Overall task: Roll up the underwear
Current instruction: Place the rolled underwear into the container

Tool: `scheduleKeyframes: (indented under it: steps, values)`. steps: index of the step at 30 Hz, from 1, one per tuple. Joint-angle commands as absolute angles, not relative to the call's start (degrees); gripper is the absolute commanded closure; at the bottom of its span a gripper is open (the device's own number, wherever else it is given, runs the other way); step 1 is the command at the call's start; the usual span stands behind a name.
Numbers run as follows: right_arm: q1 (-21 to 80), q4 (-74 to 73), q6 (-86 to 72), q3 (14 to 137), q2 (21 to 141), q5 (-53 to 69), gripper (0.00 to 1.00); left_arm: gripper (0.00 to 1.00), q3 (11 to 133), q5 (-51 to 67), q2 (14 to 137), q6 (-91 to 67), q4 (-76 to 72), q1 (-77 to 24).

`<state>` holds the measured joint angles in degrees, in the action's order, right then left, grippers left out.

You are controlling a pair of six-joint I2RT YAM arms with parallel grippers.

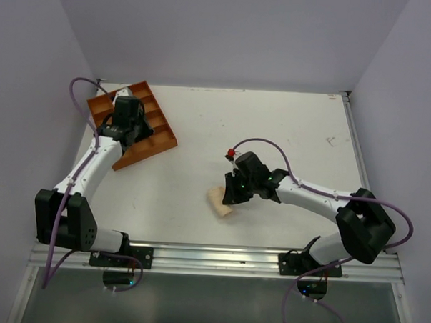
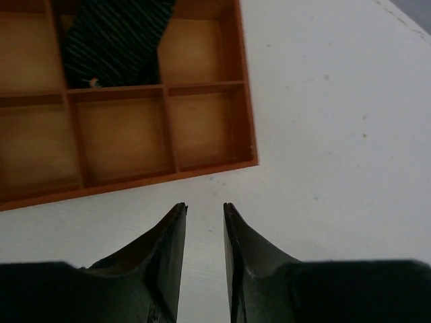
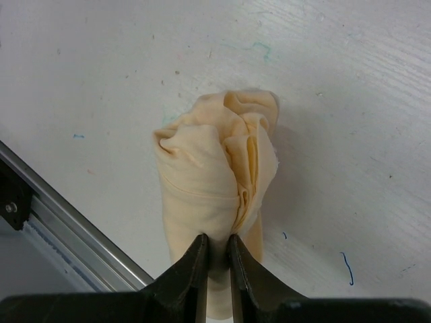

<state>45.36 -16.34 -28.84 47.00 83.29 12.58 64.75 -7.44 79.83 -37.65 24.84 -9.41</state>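
We see an orange, thin-walled divided tray (image 2: pixel 246 87) just ahead of our left gripper (image 2: pixel 205 210). One far compartment holds a black striped cloth bundle (image 2: pixel 114 40). The left jaws stand slightly apart, gripping nothing. Our right gripper (image 3: pixel 217 239) pinches the underwear (image 3: pixel 209 168), a soft, creased peach roll lying on the white table (image 3: pixel 350 101) straight ahead of it.

White arm links (image 1: pixel 90 163), black joints (image 1: pixel 370 225) and grippers (image 2: pixel 205 210), looping purple cables (image 1: pixel 74 91)
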Motion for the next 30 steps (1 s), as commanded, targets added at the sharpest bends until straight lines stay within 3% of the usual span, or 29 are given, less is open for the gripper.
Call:
scheduleKeyframes:
  steps: [1,5,13,21,23,25,30]
  values:
    - [45.3,-16.9,-27.9,49.5,81.1,12.8,1.00,0.68,62.8,-14.0,79.1,-37.0,29.5,-3.6]
    - [45.3,-17.8,-27.2,51.6,81.2,12.4,1.00,0.58,61.6,-15.6,80.1,-34.6,31.6,1.4]
    - [43.9,-20.6,-23.7,68.6,89.9,12.2,1.00,0.54,59.7,-13.9,83.9,-30.9,31.9,7.9]
    - [42.6,-21.3,-21.0,95.3,108.5,14.0,1.00,0.61,58.7,4.6,87.8,-30.8,24.9,8.8]
    - [42.5,-21.3,-20.4,100.0,114.4,13.2,1.00,0.67,57.6,9.8,87.6,-32.0,22.7,8.7]
    - [42.2,-21.0,-20.7,106.6,118.6,12.3,1.00,0.68,55.4,20.8,86.2,-32.6,15.2,8.6]
    - [42.0,-16.9,-22.3,116.6,128.8,11.2,1.00,0.66,52.7,26.8,82.8,-36.2,7.6,8.6]
